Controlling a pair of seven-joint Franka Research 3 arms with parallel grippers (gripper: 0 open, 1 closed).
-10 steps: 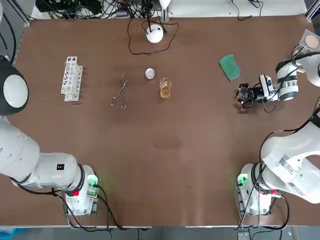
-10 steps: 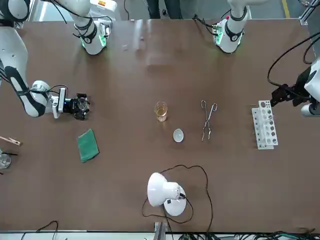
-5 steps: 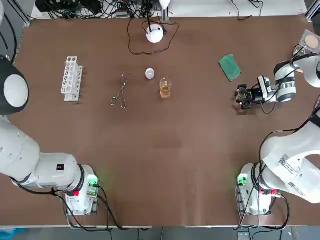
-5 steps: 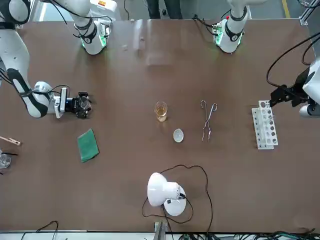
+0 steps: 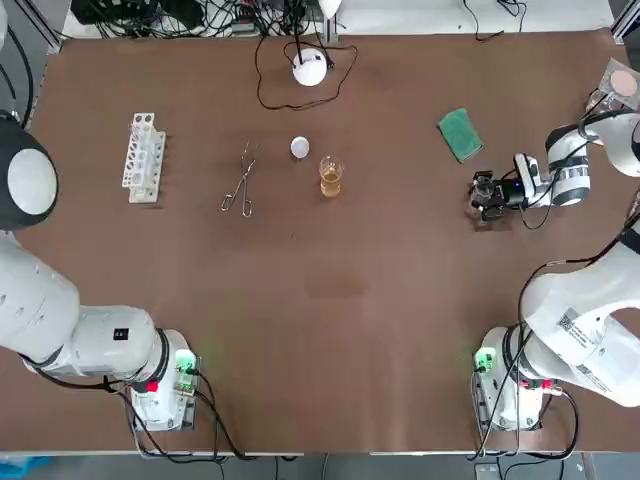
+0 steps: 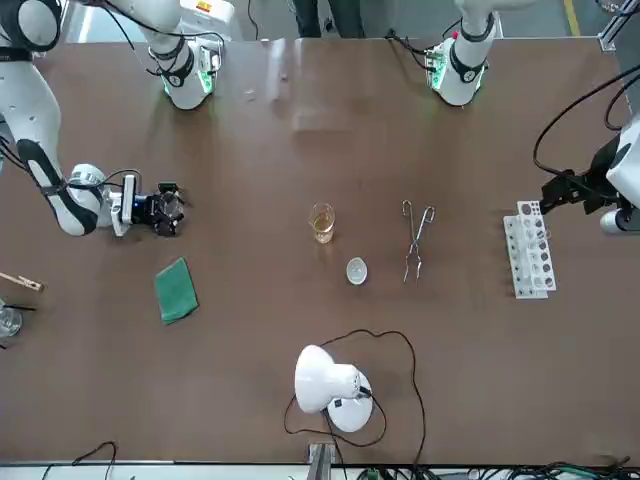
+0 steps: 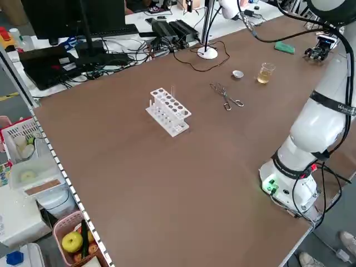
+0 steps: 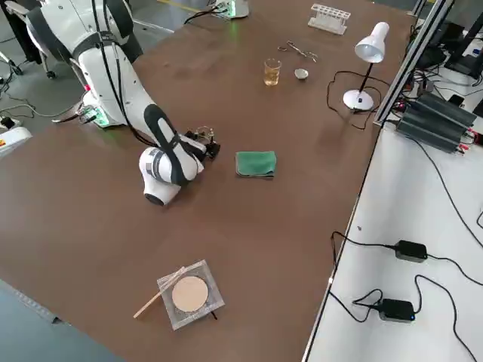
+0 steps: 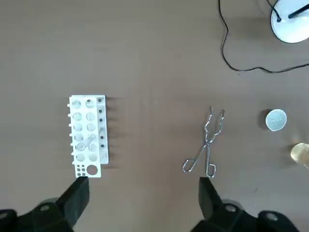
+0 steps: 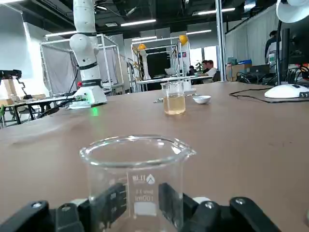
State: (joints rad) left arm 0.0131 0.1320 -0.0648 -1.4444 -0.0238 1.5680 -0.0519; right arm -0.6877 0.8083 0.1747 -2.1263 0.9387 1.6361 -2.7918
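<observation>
My right gripper (image 5: 487, 193) reaches in low from the right edge of the table and is shut on an empty glass beaker (image 5: 485, 187). The right wrist view shows this 100 ml beaker (image 10: 137, 164) upright between the fingers (image 10: 108, 200). A green cloth (image 5: 460, 134) lies just beyond it. My left gripper (image 9: 142, 193) hangs open high over the left of the table, holding nothing. Below it are a white test-tube rack (image 9: 88, 135) and metal tongs (image 9: 205, 145).
A small beaker of amber liquid (image 5: 331, 176) and a small white dish (image 5: 300, 147) sit near the table's middle. A white desk lamp (image 5: 310, 66) with its cable stands at the far edge. A petri dish (image 5: 622, 85) lies at the far right corner.
My right gripper has shifted slightly toward the table's middle, taking the empty beaker along. The left arm has not moved.
</observation>
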